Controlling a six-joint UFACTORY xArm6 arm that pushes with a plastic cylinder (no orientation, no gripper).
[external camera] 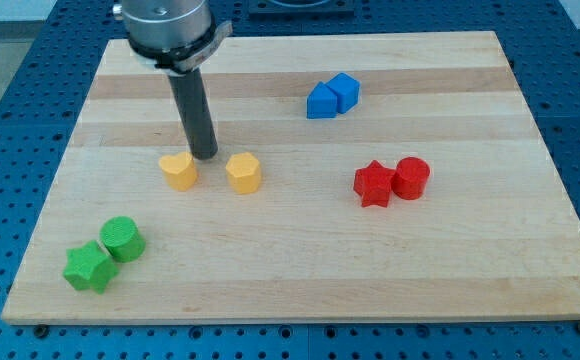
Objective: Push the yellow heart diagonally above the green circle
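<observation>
1. Camera view shows our wooden board lying on a blue perforated table.
2. Our rod carries no claw, so nothing on it opens or closes; my tip rests on the board just beyond the yellow heart, near its far right edge.
3. To the right of the heart, close by but apart, sits a yellow hexagon-like block.
4. At the near left, the green circle touches a green star, well apart from the heart.
5. On the right, a red star touches a red cylinder.
6. Farther back, two blue blocks sit together.
</observation>
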